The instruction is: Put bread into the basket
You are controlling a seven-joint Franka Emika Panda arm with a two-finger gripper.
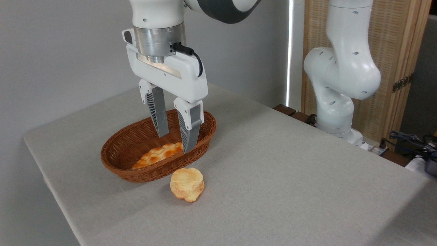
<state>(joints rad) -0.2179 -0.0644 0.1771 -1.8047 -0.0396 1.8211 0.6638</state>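
The bread (187,184), a thick round bun, sits on the grey table (290,177) just outside the basket (116,163), close off its rim at about five o'clock, not yet picked up. Inside the basket lies a braided loaf (157,154), taking up the near half. The gripper (175,142) hangs high over the bun with its fingers spread and nothing between them. To do the pick well, I judge it should descend nearly straight down with fingers straddling the bun's sides, and close gently on the flanks. On release, the clearer far half of the basket looks the safer spot.
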